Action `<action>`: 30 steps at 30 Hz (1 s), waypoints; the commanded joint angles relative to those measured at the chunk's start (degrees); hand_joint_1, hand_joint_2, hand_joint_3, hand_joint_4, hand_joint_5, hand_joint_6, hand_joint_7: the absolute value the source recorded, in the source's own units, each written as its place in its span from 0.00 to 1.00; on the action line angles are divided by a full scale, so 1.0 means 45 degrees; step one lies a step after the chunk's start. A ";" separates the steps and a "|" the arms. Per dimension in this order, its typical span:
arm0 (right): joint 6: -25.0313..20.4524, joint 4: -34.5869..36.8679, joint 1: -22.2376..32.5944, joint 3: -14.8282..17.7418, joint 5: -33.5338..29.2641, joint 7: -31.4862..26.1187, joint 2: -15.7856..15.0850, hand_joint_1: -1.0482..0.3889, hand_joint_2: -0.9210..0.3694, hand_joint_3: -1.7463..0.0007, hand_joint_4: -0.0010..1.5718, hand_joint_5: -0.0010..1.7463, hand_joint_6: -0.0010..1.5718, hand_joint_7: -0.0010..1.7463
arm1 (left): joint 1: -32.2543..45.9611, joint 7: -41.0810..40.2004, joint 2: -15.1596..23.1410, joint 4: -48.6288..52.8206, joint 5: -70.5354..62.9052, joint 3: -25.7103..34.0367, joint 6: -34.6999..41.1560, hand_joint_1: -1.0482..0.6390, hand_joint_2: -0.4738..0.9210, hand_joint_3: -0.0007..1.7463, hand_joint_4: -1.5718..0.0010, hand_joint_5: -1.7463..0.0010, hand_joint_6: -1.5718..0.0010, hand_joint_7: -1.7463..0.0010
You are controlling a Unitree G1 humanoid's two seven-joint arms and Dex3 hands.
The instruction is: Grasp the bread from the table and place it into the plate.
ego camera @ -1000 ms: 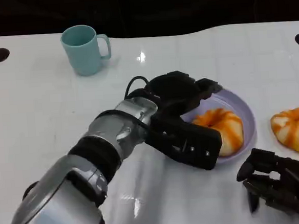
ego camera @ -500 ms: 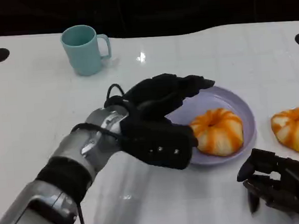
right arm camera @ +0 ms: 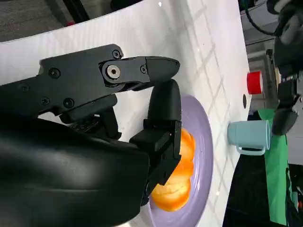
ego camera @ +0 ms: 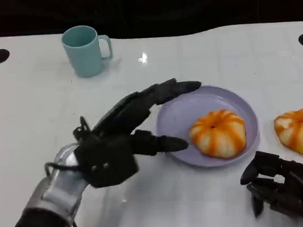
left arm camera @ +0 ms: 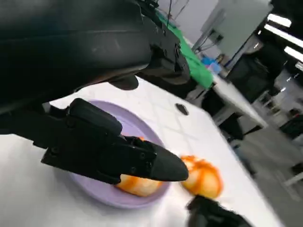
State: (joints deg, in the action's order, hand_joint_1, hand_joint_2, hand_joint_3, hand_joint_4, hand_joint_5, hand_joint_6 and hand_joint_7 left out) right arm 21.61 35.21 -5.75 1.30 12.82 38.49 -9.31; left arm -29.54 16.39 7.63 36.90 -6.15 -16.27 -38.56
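Lavender and glossy, the plate (ego camera: 234, 105) sat on the white table (ego camera: 32, 111) in the head view, with an orange bread (ego camera: 218, 133) lying in it toward its near side. A second bread (ego camera: 298, 131) lay on the table just beside the plate, on the robot's right. The left hand (ego camera: 123, 140) hovered at the plate's left rim, fingers spread and gripping nothing. The right hand (ego camera: 281, 185) rested on the table near the second bread, fingers curled in with nothing in them. A teal mug (ego camera: 86, 49) stood well apart at the far side.

From the left wrist view, that hand's fingers (left arm camera: 109, 146) reached out over the plate (left arm camera: 92, 196), empty, with the plated bread (left arm camera: 137, 185) partly hidden behind them and the other bread (left arm camera: 204, 176) on the table beyond.

Seen from the right wrist view, the right hand's fingers (right arm camera: 118, 75) were bent, holding nothing, with plate (right arm camera: 206, 142), bread (right arm camera: 177, 184) and mug (right arm camera: 250, 135) beyond them.

By my judgement, one bread was placed and released; the next move called for clearing the left hand away, and, if the second bread counts, the right hand opening over it.
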 commanded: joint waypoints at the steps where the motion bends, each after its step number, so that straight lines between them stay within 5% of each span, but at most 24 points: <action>1: -0.0225 0.0354 0.0207 0.0044 -0.0077 0.0135 -0.0166 0.37 0.00 0.85 0.43 1.00 0.42 0.81 | 0.1107 0.0864 -0.0060 -0.0658 0.1436 0.0725 -0.0128 0.28 1.00 0.07 0.88 0.53 0.74 0.83; 11: 0.0176 0.0921 -0.0055 0.0181 0.0057 0.0532 -0.0129 0.36 0.00 0.85 0.43 1.00 0.42 0.81 | 0.4361 0.2597 -0.0853 -0.3500 0.5331 0.2090 0.1309 0.41 0.99 0.12 0.67 0.47 0.56 0.81; 12: 0.0194 0.0945 -0.0062 0.0192 0.0052 0.0528 -0.0119 0.36 0.00 0.85 0.43 1.00 0.42 0.81 | 0.4670 0.2664 -0.0941 -0.3865 0.5682 0.2187 0.1721 0.43 0.97 0.14 0.65 0.47 0.54 0.82; 16: 0.0240 0.0978 -0.0080 0.0177 -0.0027 0.0463 -0.0129 0.37 0.00 0.85 0.44 1.00 0.43 0.80 | 0.5555 0.2684 -0.1294 -0.4849 0.6597 0.2521 0.3108 0.46 0.74 0.49 0.57 0.44 0.46 0.84; 21: 0.0216 0.0907 -0.0080 0.0109 -0.0193 0.0284 -0.0177 0.35 0.00 0.85 0.44 1.00 0.43 0.80 | 0.6548 0.2767 -0.1683 -0.5638 0.7498 0.2948 0.4598 0.46 0.70 0.54 0.52 0.36 0.41 0.79; 23: 0.0168 0.0911 -0.0097 0.0098 -0.0194 0.0266 -0.0184 0.35 0.00 0.85 0.44 1.00 0.43 0.80 | 0.6804 0.2937 -0.1723 -0.5863 0.7819 0.3121 0.5137 0.45 0.71 0.54 0.52 0.33 0.40 0.75; 26: 0.0185 0.0913 -0.0106 0.0072 -0.0230 0.0248 -0.0213 0.35 0.00 0.85 0.43 1.00 0.42 0.80 | 0.7102 0.3224 -0.1692 -0.6068 0.8174 0.3387 0.5781 0.42 0.71 0.54 0.54 0.26 0.50 0.51; 30: 0.0053 0.0842 -0.0085 0.0092 -0.0115 0.0317 -0.0195 0.35 0.00 0.85 0.43 1.00 0.42 0.81 | 0.7373 0.3399 -0.1629 -0.6223 0.8315 0.3638 0.6467 0.39 0.71 0.55 0.54 0.17 0.52 0.37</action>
State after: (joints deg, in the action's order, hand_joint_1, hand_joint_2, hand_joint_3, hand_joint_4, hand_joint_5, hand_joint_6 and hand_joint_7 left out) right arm 23.52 38.36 -7.00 1.60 12.97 39.96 -9.28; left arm 2.69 30.57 -0.37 10.00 30.71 -1.02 -11.11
